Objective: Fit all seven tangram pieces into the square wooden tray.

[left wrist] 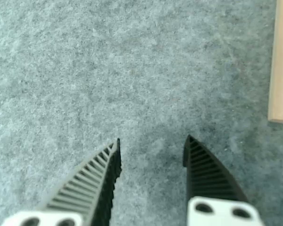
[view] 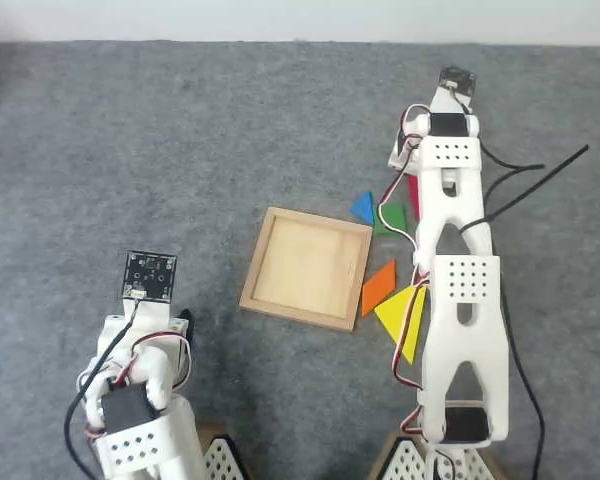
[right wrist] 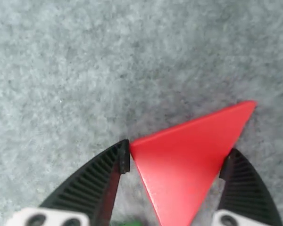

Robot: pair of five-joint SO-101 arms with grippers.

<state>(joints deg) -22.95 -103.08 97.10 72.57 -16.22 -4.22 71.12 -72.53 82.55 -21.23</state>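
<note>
Grey felt mat, full table cover.

Item 1: wooden tray [view: 305, 265], square, mid-table, nothing in it.
Item 2: red triangle [right wrist: 188, 160], on the tray's right, beyond the green piece [view: 390, 217]. It sits between the right gripper [right wrist: 177, 153] fingers, both tips against its edges, a pinch.
Item 3: blue triangle [view: 363, 207], orange piece [view: 378, 286] and yellow triangle [view: 402, 318], loose beside the tray's right rim.
Item 4: left gripper [left wrist: 153, 141], claw spread over bare mat, with the tray edge [left wrist: 280, 61] off to one side.

Handling note: the grip looks to fall near one corner, so the piece may pivot. Lift it level, carry it over the rim, square its long edge to a tray wall and lower it flat before releasing.
</note>
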